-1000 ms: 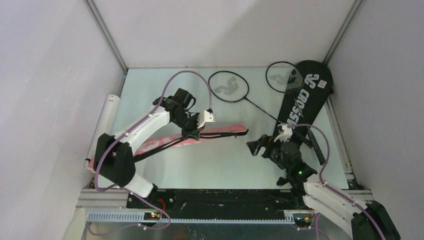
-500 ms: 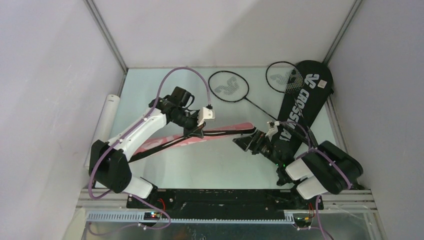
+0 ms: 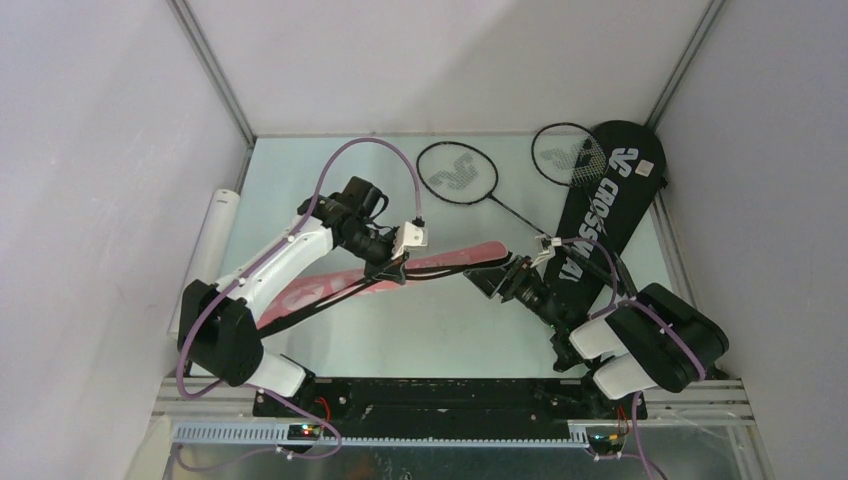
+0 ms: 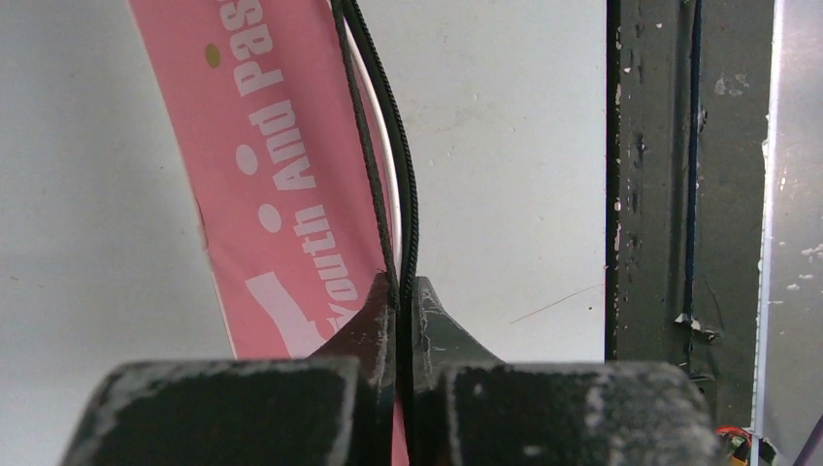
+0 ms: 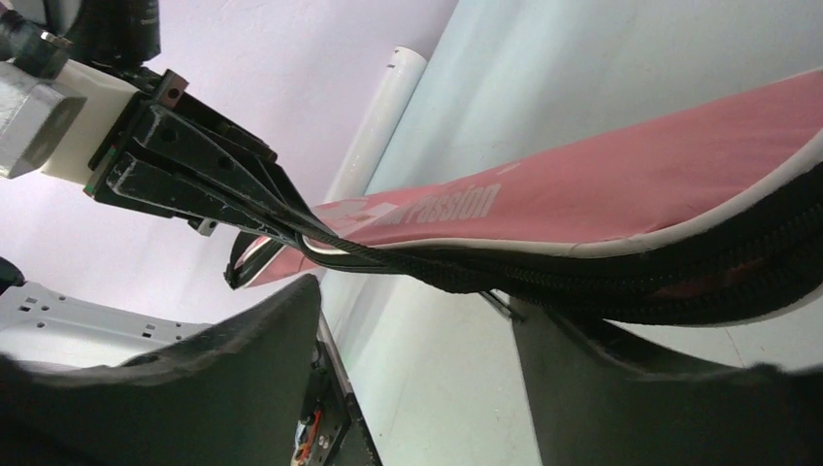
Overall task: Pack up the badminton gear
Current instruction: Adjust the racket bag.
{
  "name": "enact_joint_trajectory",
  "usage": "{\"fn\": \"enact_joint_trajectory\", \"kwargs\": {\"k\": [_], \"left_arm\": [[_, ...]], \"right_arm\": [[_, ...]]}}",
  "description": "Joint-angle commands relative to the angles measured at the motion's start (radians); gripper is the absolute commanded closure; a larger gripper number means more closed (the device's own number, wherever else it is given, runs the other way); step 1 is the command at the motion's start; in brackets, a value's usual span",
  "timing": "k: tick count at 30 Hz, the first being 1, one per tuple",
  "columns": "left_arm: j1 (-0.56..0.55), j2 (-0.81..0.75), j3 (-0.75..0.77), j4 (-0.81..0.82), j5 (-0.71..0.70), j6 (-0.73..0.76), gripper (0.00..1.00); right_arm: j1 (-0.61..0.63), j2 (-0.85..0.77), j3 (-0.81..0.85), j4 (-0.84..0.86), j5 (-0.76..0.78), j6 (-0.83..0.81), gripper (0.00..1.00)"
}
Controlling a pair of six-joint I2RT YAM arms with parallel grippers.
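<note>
Badminton gear on a pale surface, seen from overhead and from both wrists. The pink bag lay slantwise across the middle of the overhead view, its lower-left part partly hidden under the left arm. The left end effector was pressed together on the bag's black strap. Both wrist views showed the fingers pinched tight on it, the left one with the bag's lettering cut off at the top edge.

The right end effector was spread at the bag's right end. In its own view the bag's black edging crossed just above the gap, and whether a finger touched it could not be told. From overhead those fingers were too dark to separate.

The black bag lay in the upper right, with the head of one black racket overlapping it and a second black racket just to its left. The white tube lay along the left edge, its lower end hidden.
</note>
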Motion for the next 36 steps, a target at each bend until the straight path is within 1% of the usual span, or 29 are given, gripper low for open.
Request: {"fn": "enact_joint_trajectory", "kwargs": {"k": [1, 3, 4, 10, 16, 18, 19, 20, 25, 29, 31, 34, 35, 36], "left_arm": [[-0.007, -0.008, 0.031, -0.052, 0.079, 0.037, 1.00], [-0.007, -0.008, 0.031, -0.054, 0.077, 0.038, 1.00], [-0.007, -0.009, 0.031, -0.054, 0.076, 0.038, 1.00], [-0.007, -0.014, 0.030, -0.056, 0.068, 0.043, 1.00], [-0.009, -0.026, 0.022, -0.068, 0.065, 0.062, 1.00], [-0.009, -0.030, 0.016, -0.064, 0.059, 0.064, 1.00], [-0.009, -0.033, 0.012, -0.060, 0.057, 0.064, 1.00], [-0.009, -0.036, 0.010, -0.050, 0.051, 0.057, 1.00], [-0.009, -0.042, 0.009, -0.005, 0.016, 0.007, 1.00], [-0.009, -0.039, 0.010, 0.020, -0.001, -0.018, 1.00], [-0.009, -0.030, 0.010, 0.025, -0.004, -0.027, 1.00], [-0.009, -0.014, 0.010, 0.033, -0.012, -0.037, 1.00], [-0.009, -0.012, 0.012, 0.033, -0.012, -0.038, 1.00], [-0.009, -0.008, 0.013, 0.033, -0.012, -0.038, 1.00]], "right_arm": [[0.006, -0.050, 0.012, 0.079, 0.007, -0.047, 0.32], [0.007, -0.071, 0.001, 0.079, 0.009, -0.053, 0.39], [0.007, -0.077, -0.003, 0.079, 0.013, -0.056, 0.44], [0.006, -0.099, -0.023, 0.076, 0.023, -0.065, 0.59], [-0.001, -0.071, -0.018, 0.076, 0.028, -0.053, 0.61], [-0.001, -0.062, -0.015, 0.074, 0.024, -0.055, 0.66], [-0.001, -0.060, -0.014, 0.074, 0.021, -0.055, 0.70], [0.000, -0.055, -0.016, 0.072, 0.012, -0.056, 0.71], [-0.008, -0.062, -0.061, 0.036, 0.009, -0.046, 0.55], [-0.008, -0.092, -0.078, 0.022, -0.006, -0.046, 0.48], [-0.008, -0.121, -0.079, -0.009, -0.025, -0.059, 0.47], [-0.008, -0.232, -0.079, -0.157, -0.023, -0.106, 0.46], [-0.007, -0.302, -0.070, -0.280, -0.013, -0.121, 0.45], [-0.004, -0.338, -0.063, -0.355, 0.017, -0.151, 0.45]]}}
